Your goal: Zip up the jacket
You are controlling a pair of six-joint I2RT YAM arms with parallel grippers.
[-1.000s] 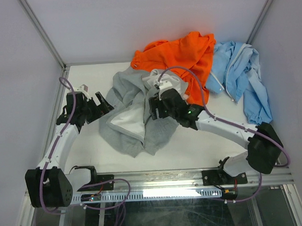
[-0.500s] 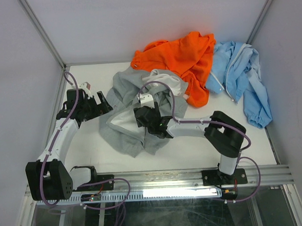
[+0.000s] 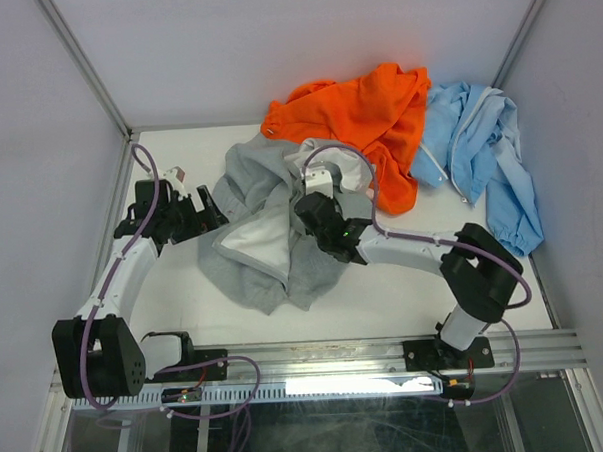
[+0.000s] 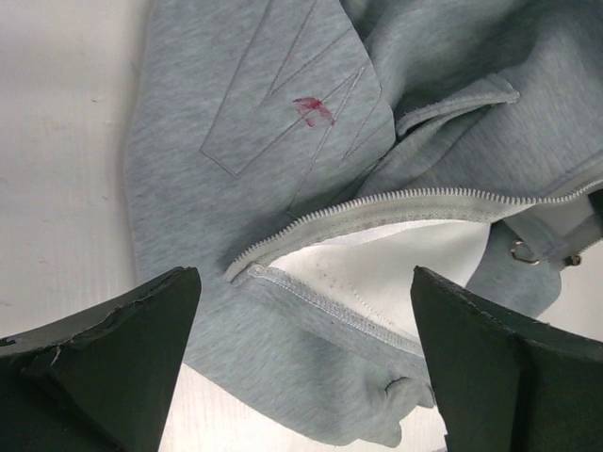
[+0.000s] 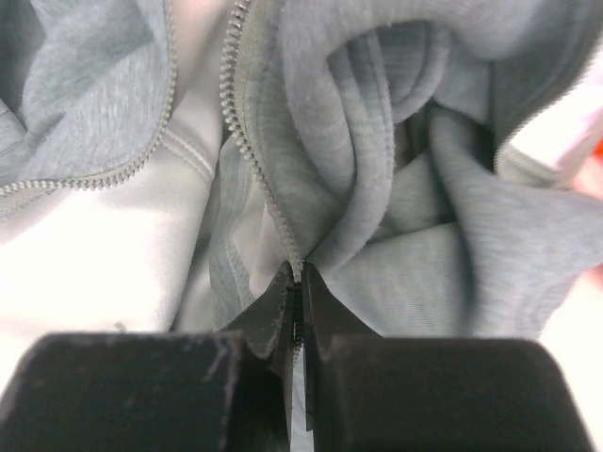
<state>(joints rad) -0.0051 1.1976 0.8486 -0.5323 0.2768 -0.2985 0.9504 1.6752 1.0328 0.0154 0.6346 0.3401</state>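
Observation:
The grey jacket (image 3: 252,273) lies crumpled and unzipped in the middle of the table, with its white lining (image 3: 257,238) showing. My right gripper (image 3: 314,207) is over its upper middle. In the right wrist view the right gripper (image 5: 300,282) is shut on the jacket's toothed zipper edge (image 5: 247,141), which runs up and away from the jaws. My left gripper (image 3: 209,207) hovers at the jacket's left side. In the left wrist view the left gripper (image 4: 303,278) stands wide open above the other zipper edge (image 4: 377,205) and a hem fold, holding nothing.
A bright orange garment (image 3: 356,108) lies at the back, touching the grey jacket's top. A light blue jacket (image 3: 478,148) is heaped at the back right. White enclosure walls stand on the left, back and right. Bare table (image 3: 174,282) shows to the left and front of the jacket.

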